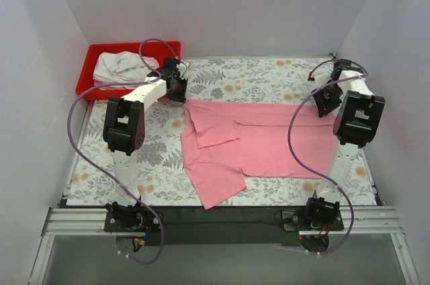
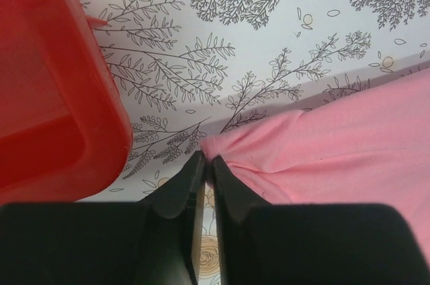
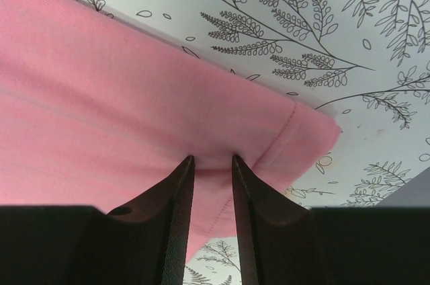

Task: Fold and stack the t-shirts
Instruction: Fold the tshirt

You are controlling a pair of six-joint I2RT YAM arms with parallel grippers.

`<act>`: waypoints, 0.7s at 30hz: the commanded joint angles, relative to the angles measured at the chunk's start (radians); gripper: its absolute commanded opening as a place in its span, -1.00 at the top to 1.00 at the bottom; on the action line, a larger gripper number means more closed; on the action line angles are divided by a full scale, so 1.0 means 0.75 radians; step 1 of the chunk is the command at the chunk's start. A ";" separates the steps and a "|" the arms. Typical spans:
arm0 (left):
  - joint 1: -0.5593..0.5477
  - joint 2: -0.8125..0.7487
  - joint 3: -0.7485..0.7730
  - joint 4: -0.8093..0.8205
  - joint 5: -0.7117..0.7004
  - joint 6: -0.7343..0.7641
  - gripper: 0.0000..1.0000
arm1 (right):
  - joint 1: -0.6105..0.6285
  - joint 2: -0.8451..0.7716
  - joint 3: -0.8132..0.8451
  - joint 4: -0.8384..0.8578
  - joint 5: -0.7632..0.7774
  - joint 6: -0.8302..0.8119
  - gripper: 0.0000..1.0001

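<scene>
Left gripper [image 2: 204, 160]: fingers almost together, pinching the far left corner of the pink t-shirt [image 1: 269, 144], just beside the red bin [image 1: 94, 53].
Right gripper [image 3: 213, 161]: narrow gap, fingers astride the shirt's far right hemmed corner.
Pink t-shirt: spread on the flowered table cover [image 1: 255, 73], far edge straight between both grippers, left part folded over and rumpled.
White t-shirt [image 1: 121, 66]: crumpled inside the red bin, far left.

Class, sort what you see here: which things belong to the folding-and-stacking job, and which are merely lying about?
Job in hand: pink t-shirt; white t-shirt; left pincer; right pincer.
Lying about: red bin; floral table cover.
</scene>
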 commanded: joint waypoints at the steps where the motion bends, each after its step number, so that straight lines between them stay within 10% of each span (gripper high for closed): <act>1: 0.012 -0.081 0.010 0.038 -0.095 -0.024 0.78 | -0.014 -0.014 -0.024 0.081 0.079 -0.014 0.28; 21: -0.029 0.019 0.165 0.157 0.192 -0.037 0.31 | -0.008 -0.131 0.023 0.077 -0.085 -0.053 0.29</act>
